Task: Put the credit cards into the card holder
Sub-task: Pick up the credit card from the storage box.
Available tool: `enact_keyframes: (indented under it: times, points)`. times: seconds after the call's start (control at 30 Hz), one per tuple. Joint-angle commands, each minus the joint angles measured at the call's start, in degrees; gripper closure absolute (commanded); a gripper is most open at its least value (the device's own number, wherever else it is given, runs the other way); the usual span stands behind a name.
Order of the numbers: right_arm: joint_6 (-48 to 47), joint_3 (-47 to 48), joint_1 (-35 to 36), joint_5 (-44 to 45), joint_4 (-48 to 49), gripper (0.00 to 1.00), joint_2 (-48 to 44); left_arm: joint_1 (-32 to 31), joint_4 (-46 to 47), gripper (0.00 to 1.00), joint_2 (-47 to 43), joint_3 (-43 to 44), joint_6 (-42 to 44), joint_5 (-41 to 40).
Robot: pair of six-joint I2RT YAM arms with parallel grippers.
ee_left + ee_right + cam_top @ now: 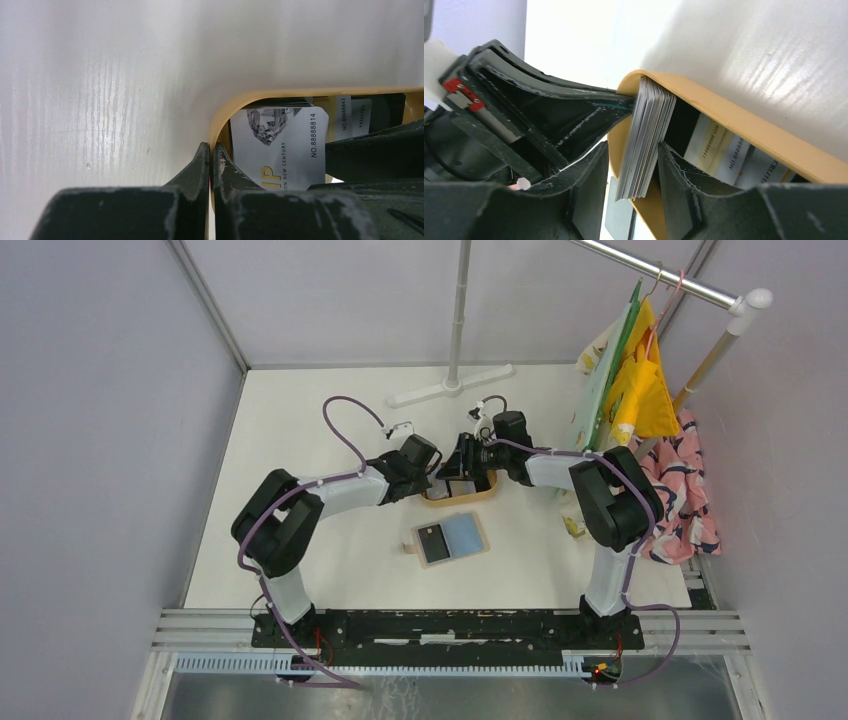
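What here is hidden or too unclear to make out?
Left wrist view: the VIP card, lower half behind the left hand; whether that hand pinches the wooden tray.
Right wrist view: the card stack straddled by the right hand shows edges only.
Top view: black card in the card holder, too small to read.

Robot lab cell: bare grey partition walls [90,440], white table [300,440], aluminium mounting rails [200,625].

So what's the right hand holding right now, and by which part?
The right hand has the stack of credit cards between its fingers, across the flat faces; whether it grips cannot be told.
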Motion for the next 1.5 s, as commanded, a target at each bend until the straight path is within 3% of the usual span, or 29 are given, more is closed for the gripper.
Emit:
enact_keyframes:
  times: [0.0, 0.2, 1.03, 1.13, 1.27, 1.47]
  points:
    - [2.71, 0.73, 0.70, -4.48, 6.60, 0.54, -1.70, -1.38, -0.81, 0.98, 0.22, 2.77, -3.60, -0.23]
    - [1.02, 1.30, 0.83, -2.58, 3.94, 0.54, -0.49, -1.85, -1.07, 0.98, -0.23, 2.94, -3.42, -0.86]
    - [-3.89, 4.81, 3.29, -2.40, -2.45, 0.35, 4.78, -3.42, -1.14, 0.98, 0.30, 4.52, -2.80, -0.87]
    - [-3.26, 4.71, 3.39, -3.47, -1.68, 0.36, 5.36, -3.62, -1.16, 0.98, 0.24, 4.58, -2.89, -0.95]
    - [-0.41, 3.98, 3.31, -6.65, 2.35, 0.46, 4.44, -3.62, -1.77, 0.98, 0.12, 4.69, -2.89, -1.74]
    - [2.09, 2.54, 3.27, -10.21, 8.72, 0.49, 2.24, -3.65, -2.79, 0.98, 0.29, 5.16, -2.63, -2.87]
